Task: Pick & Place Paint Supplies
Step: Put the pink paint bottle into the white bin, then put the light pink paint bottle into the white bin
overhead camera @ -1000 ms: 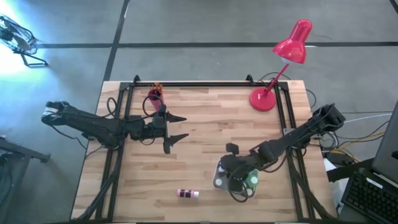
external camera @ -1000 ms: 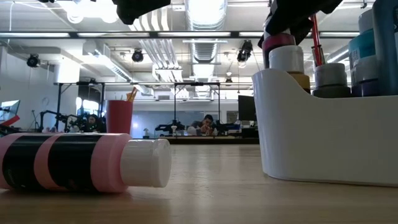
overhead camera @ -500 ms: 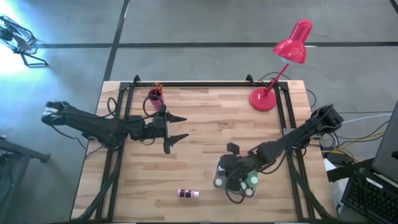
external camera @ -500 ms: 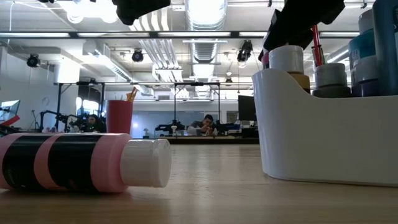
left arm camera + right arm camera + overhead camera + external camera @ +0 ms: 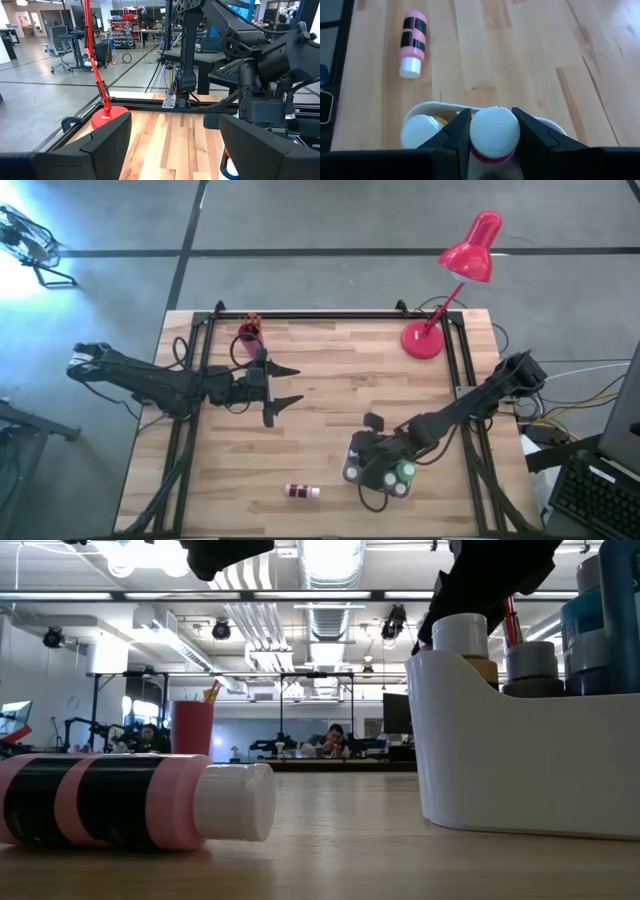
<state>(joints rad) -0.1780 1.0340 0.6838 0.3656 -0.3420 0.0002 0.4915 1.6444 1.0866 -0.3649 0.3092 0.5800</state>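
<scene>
**Desk:** Where is the right gripper (image 5: 490,142)?

**Photographer:** Over the white caddy (image 5: 352,472) at the table's near right, its fingers pinching a white-capped bottle (image 5: 494,131) with a pink body, held at the caddy's rim. Other capped bottles (image 5: 532,662) stand inside the caddy, a green one (image 5: 407,472) among them.

**Desk:** And the left gripper (image 5: 283,386)?

**Photographer:** It hovers at the table's left centre, fingers spread wide, nothing between them. A red cup (image 5: 248,335) holding brushes stands just beyond it, near the far edge.

**Desk:** Anything loose?

**Photographer:** One pink-and-black bottle (image 5: 301,491) lies on its side near the front edge, left of the caddy and apart from it. A red desk lamp (image 5: 455,280) stands at the far right corner.
</scene>
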